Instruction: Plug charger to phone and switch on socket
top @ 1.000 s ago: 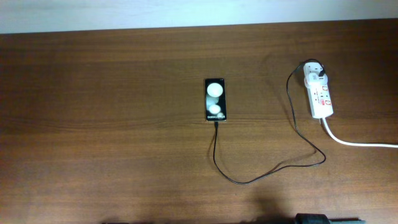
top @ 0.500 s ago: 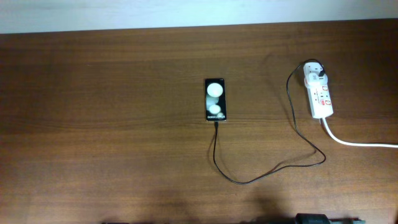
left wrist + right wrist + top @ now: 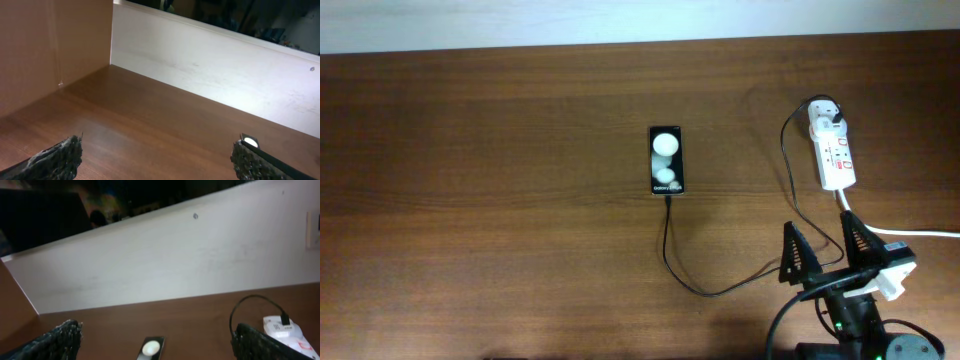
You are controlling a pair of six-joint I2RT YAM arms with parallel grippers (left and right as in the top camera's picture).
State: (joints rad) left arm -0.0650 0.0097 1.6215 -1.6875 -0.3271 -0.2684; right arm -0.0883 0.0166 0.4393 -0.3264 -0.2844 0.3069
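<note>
Two wide-spread: left end effector (image 3: 157,147), right end effector (image 3: 817,226); brown wood table (image 3: 500,200), white wall (image 3: 175,265) behind.

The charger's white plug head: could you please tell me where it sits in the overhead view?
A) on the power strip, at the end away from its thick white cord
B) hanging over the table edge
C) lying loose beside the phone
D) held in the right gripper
A: the plug head sits on the power strip at the end opposite its thick cord, well away from the phone and the open right gripper.
</note>
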